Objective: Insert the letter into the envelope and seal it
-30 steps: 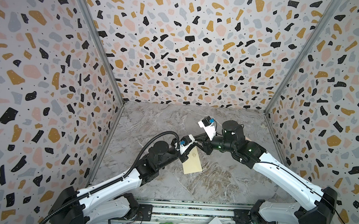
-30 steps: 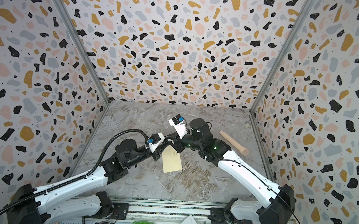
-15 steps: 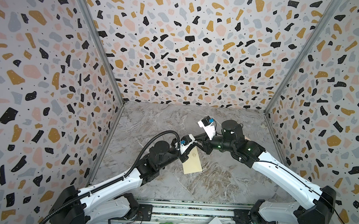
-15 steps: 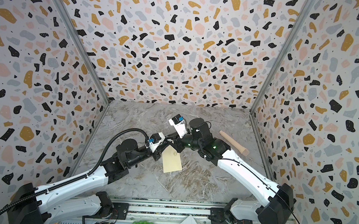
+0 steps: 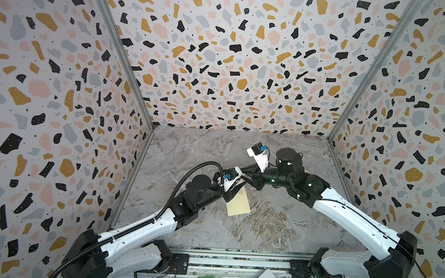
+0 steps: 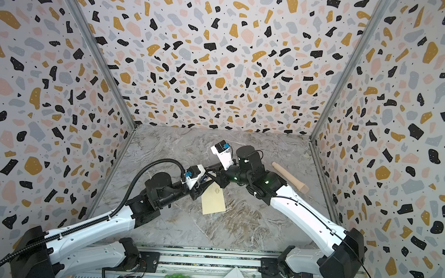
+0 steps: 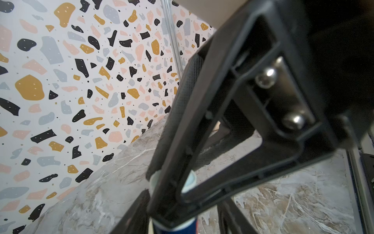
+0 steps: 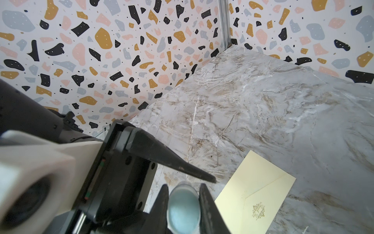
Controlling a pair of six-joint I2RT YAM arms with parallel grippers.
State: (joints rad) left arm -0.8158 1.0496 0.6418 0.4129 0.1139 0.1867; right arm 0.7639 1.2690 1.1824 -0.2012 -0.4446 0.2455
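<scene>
Right wrist view, right claw (image 8: 183,188) clamping pale-blue cylinder (image 8: 183,210), left claw (image 5: 238,186) state unclear, envelope (image 8: 255,188) lying flat nearby

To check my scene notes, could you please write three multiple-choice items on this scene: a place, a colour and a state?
1. The envelope lies: A on the marble table; B on the front rail; C against the back wall.
2. The envelope is: A white; B pale yellow; C blue.
3. The right end effector is: A wide open, empty; B out of view; C closed on a tube.
Answers: A, it lies flat on the table; B, its face is cream-yellow; C, fingers flank the tube.
</scene>
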